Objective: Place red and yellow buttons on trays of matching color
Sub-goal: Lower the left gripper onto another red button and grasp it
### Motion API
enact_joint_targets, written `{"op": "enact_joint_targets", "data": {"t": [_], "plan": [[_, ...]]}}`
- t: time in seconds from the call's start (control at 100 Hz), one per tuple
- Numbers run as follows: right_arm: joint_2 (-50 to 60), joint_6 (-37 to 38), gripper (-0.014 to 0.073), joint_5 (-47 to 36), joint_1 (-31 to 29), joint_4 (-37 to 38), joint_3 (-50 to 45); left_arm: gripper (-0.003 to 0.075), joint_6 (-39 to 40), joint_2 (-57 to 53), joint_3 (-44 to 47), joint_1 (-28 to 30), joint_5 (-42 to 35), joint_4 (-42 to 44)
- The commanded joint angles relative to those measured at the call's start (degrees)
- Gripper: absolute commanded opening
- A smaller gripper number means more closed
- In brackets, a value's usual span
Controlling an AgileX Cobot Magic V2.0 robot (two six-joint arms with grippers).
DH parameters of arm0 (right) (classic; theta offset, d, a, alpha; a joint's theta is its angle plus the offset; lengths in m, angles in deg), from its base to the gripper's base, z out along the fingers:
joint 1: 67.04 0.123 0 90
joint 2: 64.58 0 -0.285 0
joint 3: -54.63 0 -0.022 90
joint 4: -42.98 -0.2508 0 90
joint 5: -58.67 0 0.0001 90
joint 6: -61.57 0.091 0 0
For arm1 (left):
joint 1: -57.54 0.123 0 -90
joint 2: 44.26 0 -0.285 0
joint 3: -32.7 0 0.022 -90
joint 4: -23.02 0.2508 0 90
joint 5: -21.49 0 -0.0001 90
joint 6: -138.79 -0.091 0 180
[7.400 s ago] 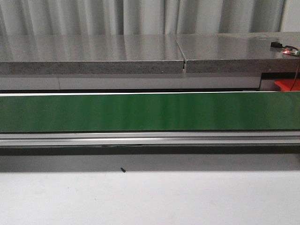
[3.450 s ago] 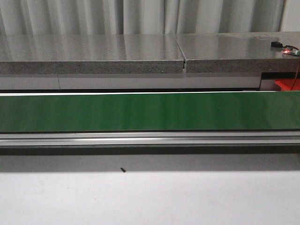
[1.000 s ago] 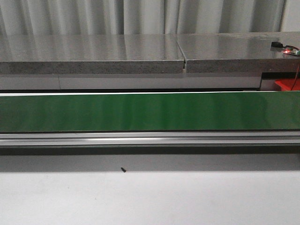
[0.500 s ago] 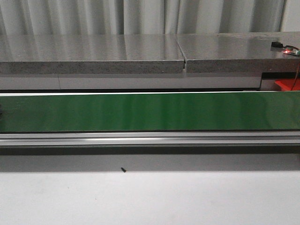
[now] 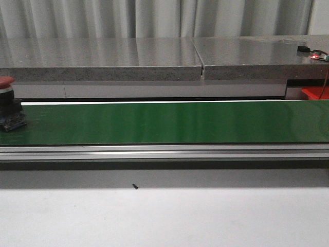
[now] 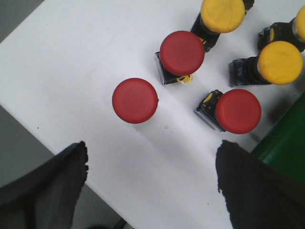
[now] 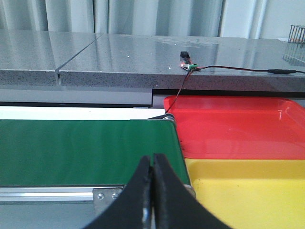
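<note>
- A green belt runs across the front view; every place below is given from it.
- A red button on a black base stands on the belt at its far left end, partly cut off by the picture edge.
- The red tray sits just past the belt's right end, and the yellow tray lies beside the red tray, on the nearer side.
- Both trays look bare in the right wrist view.
- The right gripper hangs near the belt's right end with its fingers pressed together, holding nothing.
- The left gripper hovers over a white surface beside the belt, fingers spread wide and holding nothing.
- Under it stand three red buttons and, farther out, yellow buttons.
- One red button stands alone. The other two and the yellow ones are clustered, the nearest red one just beside the belt's edge.
</note>
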Motion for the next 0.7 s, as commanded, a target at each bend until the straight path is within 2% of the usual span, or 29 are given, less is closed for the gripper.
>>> {"op": "enact_joint_targets", "data": {"t": [0.0, 0.12, 0.6, 0.69], "plan": [[0.8, 0.1, -0.0067, -4.5, -0.2, 0.7, 0.9, 0.0545, 0.0, -0.5, -1.3, 0.1, -2.3, 1.4], [0.8, 0.1, -0.0067, -4.5, -0.2, 0.7, 0.9, 0.0545, 0.0, 2.4, -1.3, 0.1, -2.8, 1.8], [0.8, 0.1, -0.0067, -4.5, -0.2, 0.7, 0.9, 0.0545, 0.0, 12.6, -1.3, 0.1, -13.0, 1.8], [0.8, 0.1, -0.0067, -4.5, -0.2, 0.7, 0.9, 0.0518, 0.0, 13.6, -1.3, 0.1, -14.0, 1.8]]}}
